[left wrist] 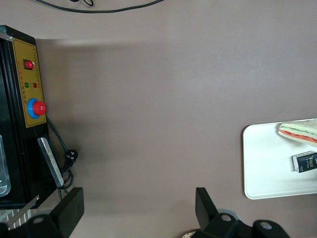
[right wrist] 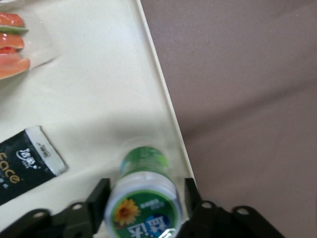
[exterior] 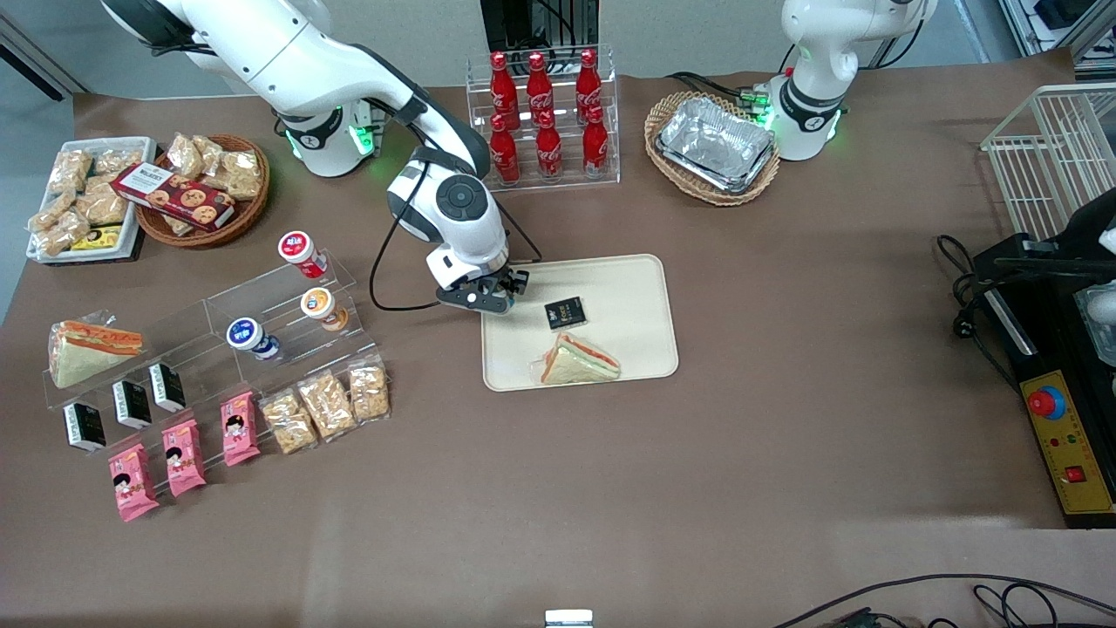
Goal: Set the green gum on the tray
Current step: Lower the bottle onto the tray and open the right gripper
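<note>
The green gum [right wrist: 143,198] is a small green bottle with a white-and-green flower label on its lid. It stands on the cream-beige tray [right wrist: 99,89] just inside the rim. My right gripper [right wrist: 143,186] is low over it with one finger on each side of the bottle, and a thin gap shows at one finger [right wrist: 189,191]. In the front view the gripper [exterior: 497,296] hangs over the corner of the tray [exterior: 628,296] nearest the working arm, and hides the gum.
A wrapped sandwich [exterior: 580,359] and a black packet [exterior: 565,312] lie on the tray. An acrylic stand with red-, orange- and blue-lidded bottles [exterior: 301,296] and snack packs stands toward the working arm's end. A rack of cola bottles [exterior: 542,122] and a wicker basket of foil trays [exterior: 715,146] stand farther from the front camera.
</note>
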{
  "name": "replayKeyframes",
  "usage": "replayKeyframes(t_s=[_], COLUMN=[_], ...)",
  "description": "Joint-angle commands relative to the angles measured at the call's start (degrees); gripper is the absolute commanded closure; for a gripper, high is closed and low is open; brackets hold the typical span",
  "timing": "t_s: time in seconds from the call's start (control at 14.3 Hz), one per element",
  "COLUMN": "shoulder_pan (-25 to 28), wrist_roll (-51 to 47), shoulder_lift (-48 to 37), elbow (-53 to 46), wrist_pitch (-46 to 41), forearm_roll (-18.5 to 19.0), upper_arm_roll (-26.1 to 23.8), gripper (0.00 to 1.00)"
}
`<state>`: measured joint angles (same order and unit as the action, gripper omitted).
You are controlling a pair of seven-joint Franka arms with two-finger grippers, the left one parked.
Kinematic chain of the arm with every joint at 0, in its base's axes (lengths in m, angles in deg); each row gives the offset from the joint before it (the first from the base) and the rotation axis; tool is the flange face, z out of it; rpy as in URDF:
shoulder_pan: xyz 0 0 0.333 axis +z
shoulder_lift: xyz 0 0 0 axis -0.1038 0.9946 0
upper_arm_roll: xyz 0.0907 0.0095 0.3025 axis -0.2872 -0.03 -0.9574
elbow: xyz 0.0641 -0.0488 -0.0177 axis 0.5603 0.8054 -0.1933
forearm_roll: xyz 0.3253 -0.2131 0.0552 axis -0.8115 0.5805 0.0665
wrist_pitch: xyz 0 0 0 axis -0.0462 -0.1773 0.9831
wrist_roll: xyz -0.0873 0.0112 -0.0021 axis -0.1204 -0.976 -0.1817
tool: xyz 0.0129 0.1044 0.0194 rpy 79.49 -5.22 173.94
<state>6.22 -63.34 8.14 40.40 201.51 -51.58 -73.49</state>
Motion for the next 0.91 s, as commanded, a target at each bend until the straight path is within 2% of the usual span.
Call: replayKeyframes(t_s=[0.0, 0.49, 0.63, 0.77, 0.84], shoulder_pan=[0.6, 0.1, 0.1, -1.7, -4.3], wrist_roll=[-1.9, -0.7, -0.1, 7.0, 11.6], shoulder_lift=[1.4, 0.6, -3.5, -10.6, -13.7], elbow=[-1.5, -2.2, -3.4, -4.1, -4.4], wrist_pitch=[0.6, -0.8, -6.2, -14.1, -18.0], forearm_roll=[1.5, 1.8, 1.9, 1.8, 0.5], upper_arm_roll=[0.2, 0.1, 0.1, 0.2, 0.0], gripper=[0.00, 0.00, 0.00, 0.00, 0.00])
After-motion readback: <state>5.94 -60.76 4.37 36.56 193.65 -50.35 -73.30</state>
